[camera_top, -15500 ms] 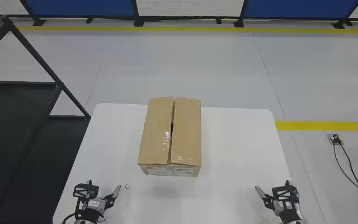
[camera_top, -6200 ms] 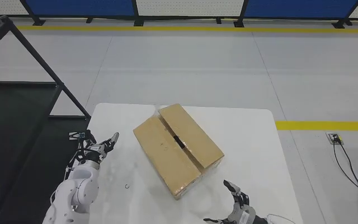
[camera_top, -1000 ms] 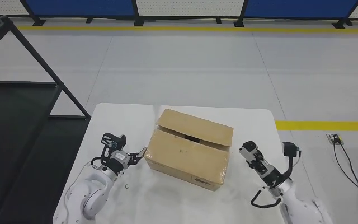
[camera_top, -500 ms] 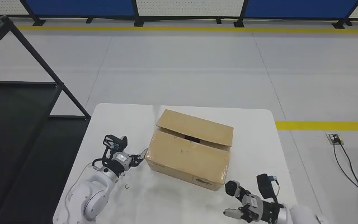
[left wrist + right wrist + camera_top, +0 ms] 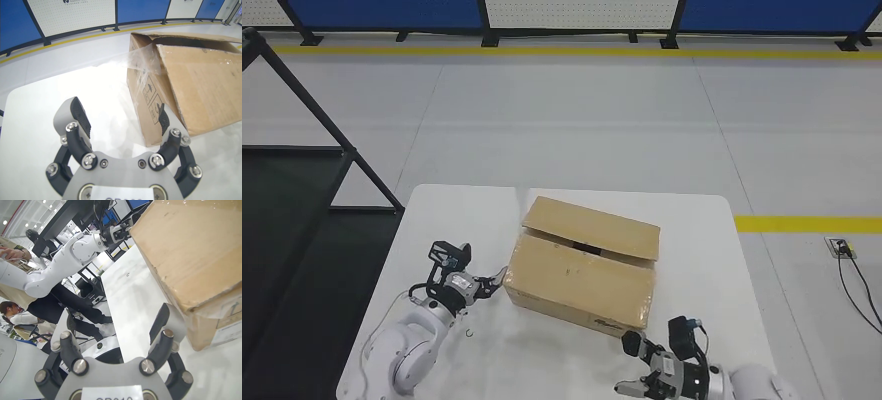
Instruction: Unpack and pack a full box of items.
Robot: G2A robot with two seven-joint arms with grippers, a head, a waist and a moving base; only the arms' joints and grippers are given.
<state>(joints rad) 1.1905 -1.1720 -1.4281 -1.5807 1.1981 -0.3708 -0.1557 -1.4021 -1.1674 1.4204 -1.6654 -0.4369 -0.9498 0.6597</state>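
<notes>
A brown cardboard box [image 5: 582, 265] lies slanted in the middle of the white table [image 5: 447, 225]. Its top flaps [image 5: 189, 40] are slightly parted along a dark gap, and loose clear tape [image 5: 143, 60] hangs off one end. My left gripper [image 5: 487, 285] sits open just off the box's left end, one fingertip [image 5: 163, 115] close to the printed side. Near the box's front right corner [image 5: 194, 313], low over the table, my right gripper [image 5: 628, 365] is open, one finger [image 5: 164, 321] almost against that corner.
A small ring [image 5: 470, 333] lies on the table near the left arm. A black metal frame [image 5: 302, 100] stands off the table's left side. Bare tabletop stretches right of the box and along the front edge.
My right arm has swung from the box's right side down to its front right corner. The left gripper edged slightly closer to the box. The box has been turned.
</notes>
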